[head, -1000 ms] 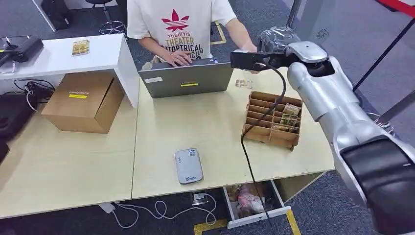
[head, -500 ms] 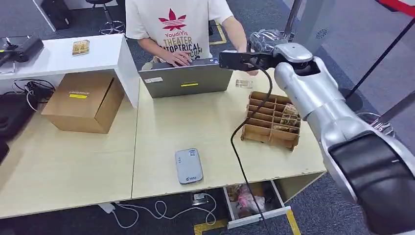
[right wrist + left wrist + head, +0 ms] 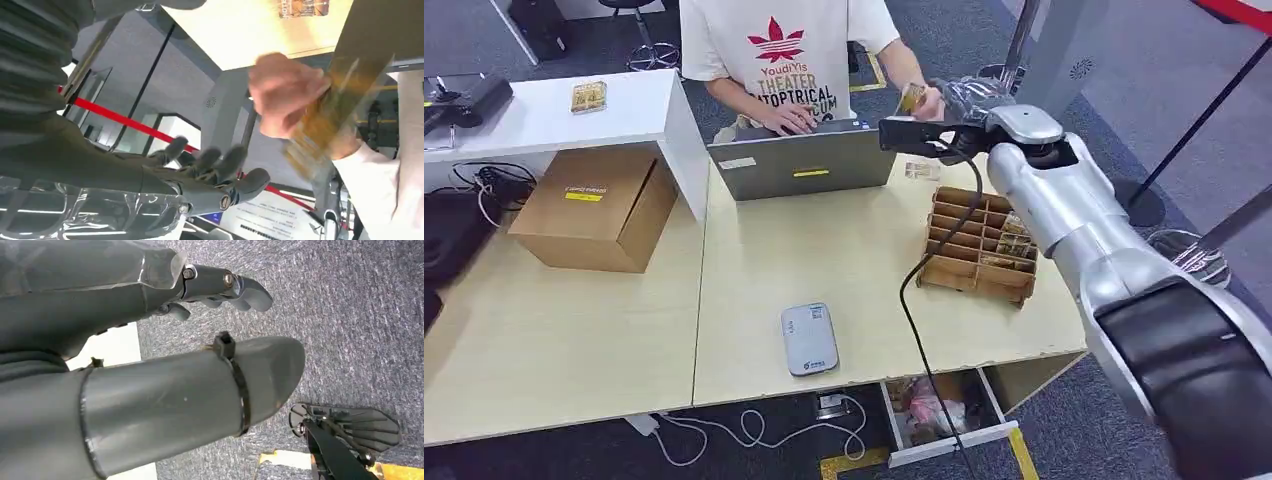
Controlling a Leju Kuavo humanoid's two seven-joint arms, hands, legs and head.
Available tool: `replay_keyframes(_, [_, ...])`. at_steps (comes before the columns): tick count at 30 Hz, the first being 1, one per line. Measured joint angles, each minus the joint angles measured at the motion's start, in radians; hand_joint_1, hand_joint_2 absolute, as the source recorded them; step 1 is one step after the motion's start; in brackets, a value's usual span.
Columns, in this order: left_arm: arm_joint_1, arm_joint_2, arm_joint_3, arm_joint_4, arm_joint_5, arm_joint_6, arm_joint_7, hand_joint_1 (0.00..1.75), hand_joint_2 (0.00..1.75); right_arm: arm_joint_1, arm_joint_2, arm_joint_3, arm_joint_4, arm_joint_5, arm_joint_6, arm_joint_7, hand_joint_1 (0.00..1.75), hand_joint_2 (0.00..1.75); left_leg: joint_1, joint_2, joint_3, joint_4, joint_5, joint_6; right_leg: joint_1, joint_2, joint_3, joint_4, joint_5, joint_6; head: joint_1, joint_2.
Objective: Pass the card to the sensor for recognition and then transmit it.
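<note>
The table point(image 3: 844, 250) is carrying a laptop point(image 3: 804, 162) just beside the right hand point(image 3: 969, 97), a wooden organizer point(image 3: 980, 243) below that hand, a grey sensor point(image 3: 810, 338) well apart, and a cardboard box point(image 3: 596, 207) farthest off.

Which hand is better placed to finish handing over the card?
Right. The right hand is raised beside the person's hand, which holds the card; its fingers are apart and empty. The left hand hangs over the carpet.

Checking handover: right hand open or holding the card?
Open. Right hand has its fingers spread with nothing in them; the person's hand holds the card.
</note>
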Motion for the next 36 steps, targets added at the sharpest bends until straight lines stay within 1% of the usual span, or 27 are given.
replay_keyframes(3, [0.000, 0.000, 0.000, 0.000, 0.001, 0.000, 0.000, 0.00, 0.00, 0.002, 0.000, 0.000, -0.001, 0.003, -0.010, 0.001, 0.00, 1.75, 0.000, 0.000, 0.000, 0.000, 0.000, 0.000, 0.000, 0.000, 0.000, 0.000, 0.000, 0.000, 0.000, 0.000])
replay_keyframes(6, [0.000, 0.000, 0.000, 0.000, 0.006, 0.002, 0.000, 0.00, 0.00, 0.010, 0.000, 0.000, -0.005, 0.005, -0.037, -0.001, 0.00, 1.75, 0.000, 0.000, 0.000, 0.000, 0.000, 0.000, 0.000, 0.000, 0.000, 0.000, 0.000, 0.000, 0.000, 0.000])
replay_keyframes(13, [0.000, -0.003, 0.000, 0.000, 0.030, 0.009, 0.002, 0.00, 0.00, 0.080, 0.000, -0.017, -0.081, -0.015, -0.164, -0.025, 0.00, 1.75, 0.000, 0.000, 0.000, 0.000, 0.000, 0.000, 0.000, 0.000, 0.000, 0.000, 0.000, 0.000, 0.000, 0.000])
replay_keyframes(21, [0.002, -0.011, 0.000, 0.000, 0.037, 0.018, 0.002, 0.00, 0.00, 0.262, -0.009, -0.113, -0.258, -0.071, -0.266, -0.033, 0.00, 1.75, 0.000, 0.000, 0.000, 0.000, 0.000, 0.000, 0.000, 0.000, 0.000, 0.000, 0.000, 0.000, 0.000, 0.000])
replay_keyframes(25, [0.002, -0.016, 0.001, 0.000, 0.048, 0.029, 0.008, 0.00, 0.00, 0.363, -0.006, -0.177, -0.357, -0.113, -0.345, -0.032, 0.00, 1.75, 0.000, -0.001, -0.001, 0.000, 0.000, 0.000, 0.000, -0.001, 0.000, 0.000, 0.000, 0.000, 0.000, 0.000])
replay_keyframes(30, [0.002, -0.020, 0.004, 0.000, 0.051, 0.036, 0.009, 0.00, 0.00, 0.490, 0.011, -0.264, -0.482, -0.177, -0.430, -0.053, 0.00, 1.75, 0.000, -0.001, -0.001, 0.000, 0.000, 0.000, 0.000, -0.001, 0.000, 0.000, 0.000, 0.000, 0.001, 0.000])
replay_keyframes(33, [0.003, -0.021, 0.004, 0.000, 0.047, 0.037, 0.009, 0.00, 0.00, 0.563, 0.020, -0.313, -0.555, -0.205, -0.464, -0.068, 0.00, 1.75, 0.000, -0.001, -0.001, 0.000, -0.001, 0.000, 0.000, -0.001, 0.000, 0.000, 0.000, 0.000, 0.000, 0.000])
replay_keyframes(36, [0.003, -0.021, 0.004, 0.000, 0.043, 0.039, 0.009, 0.00, 0.00, 0.625, 0.024, -0.343, -0.615, -0.222, -0.485, -0.081, 0.00, 1.75, 0.000, 0.000, -0.001, 0.000, -0.001, 0.000, 0.000, -0.001, 0.000, 0.000, 0.000, 0.000, 0.000, 0.000])
